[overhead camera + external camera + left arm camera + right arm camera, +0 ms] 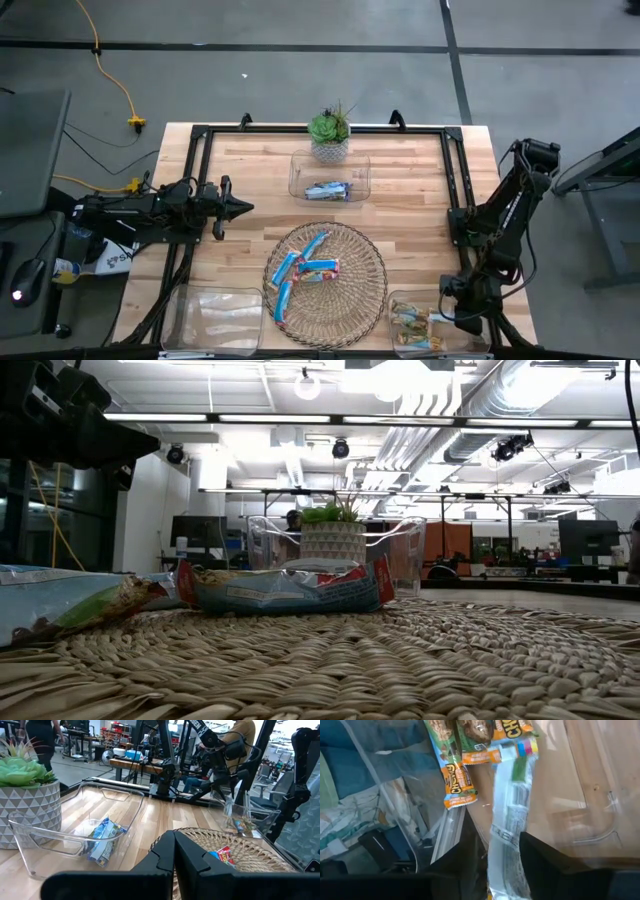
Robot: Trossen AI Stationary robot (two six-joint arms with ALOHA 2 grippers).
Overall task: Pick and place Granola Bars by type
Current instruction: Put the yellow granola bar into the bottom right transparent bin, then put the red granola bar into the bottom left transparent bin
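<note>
Blue granola bars [310, 265] lie on the round wicker tray [375, 250] at the table's middle. Silvery-blue bars [327, 190] lie in the far clear bin [300, 165]. Tan-green bars [415, 322] lie in the near right bin [392, 300]. My right gripper [460, 310] slants down over that bin. A bar [507, 835] showing its silvery side runs between the gripper's parted fingers. My left gripper [245, 208] hangs shut and empty at the table's left. My right gripper [502, 865] has the silvery-backed bar's near half [506, 855] between its two fingers, which lie along its long sides. Whether the fingers touch it, I cannot tell. The bar's far end [520, 750] rests on the tan-green bars [457, 780] in the bin.
A potted plant [330, 130] stands behind the far bin. Another clear bin [215, 315] sits at the near left corner. A black frame [195, 160] runs along the table's edges. People and desks show in the room beyond.
</note>
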